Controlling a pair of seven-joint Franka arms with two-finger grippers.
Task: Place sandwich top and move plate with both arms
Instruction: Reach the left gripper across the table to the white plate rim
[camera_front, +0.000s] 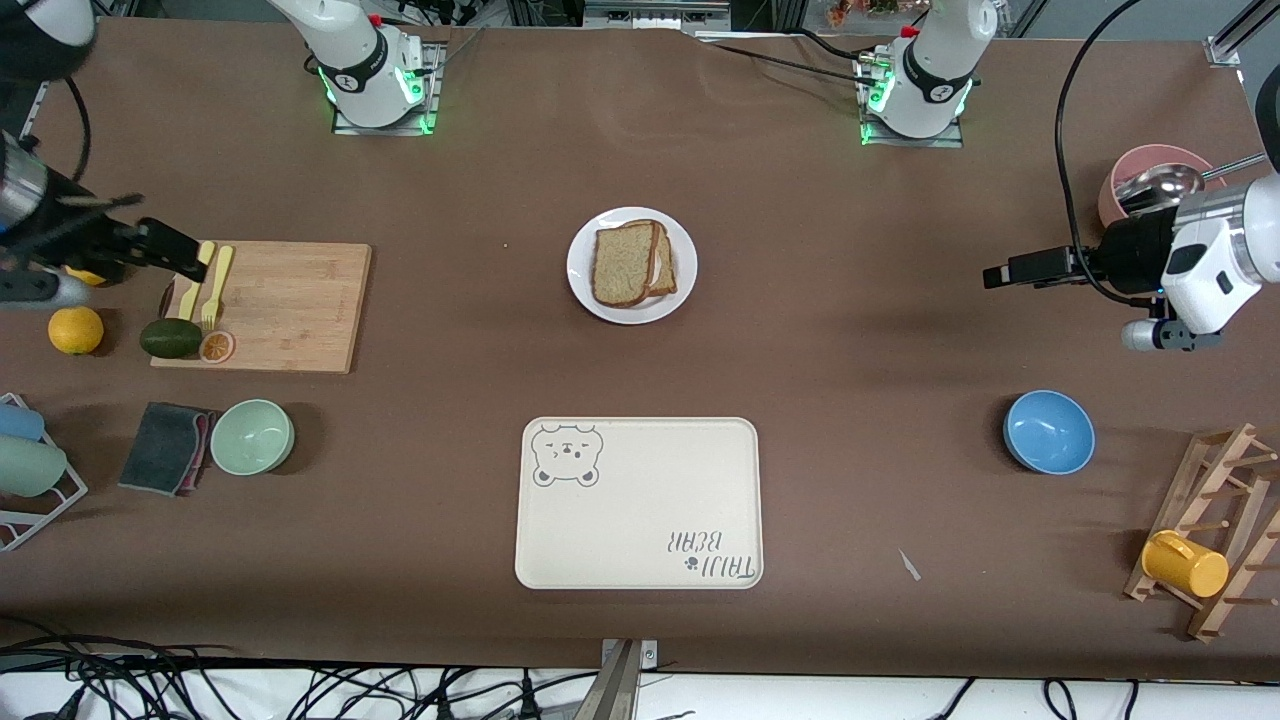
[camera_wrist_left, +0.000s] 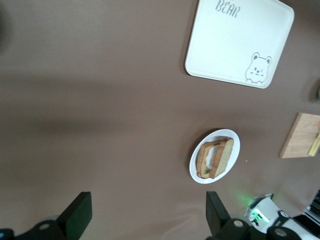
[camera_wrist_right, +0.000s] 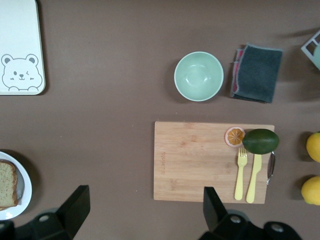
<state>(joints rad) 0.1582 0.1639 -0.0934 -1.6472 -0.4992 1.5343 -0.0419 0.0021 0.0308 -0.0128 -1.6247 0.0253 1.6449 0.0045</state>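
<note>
The plate (camera_front: 632, 265) (sandwich top (camera_front: 622, 264) on it) sits midway between open left pincer (camera_front: 1005, 273) and open right pincer (camera_front: 175, 250), both empty.

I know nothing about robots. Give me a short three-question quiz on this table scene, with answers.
1. True or false: the sandwich top already lies on the sandwich on the plate.
2. What is the left end effector holding? A) a spoon B) nothing C) the blue bowl
3. The plate must go to the bear-printed ____.

Key: 1 true. 2 B; its fingers are open, as are the right end effector's, over the cutting board. 3 tray, probably; it lies nearer the front camera than the plate.
</note>
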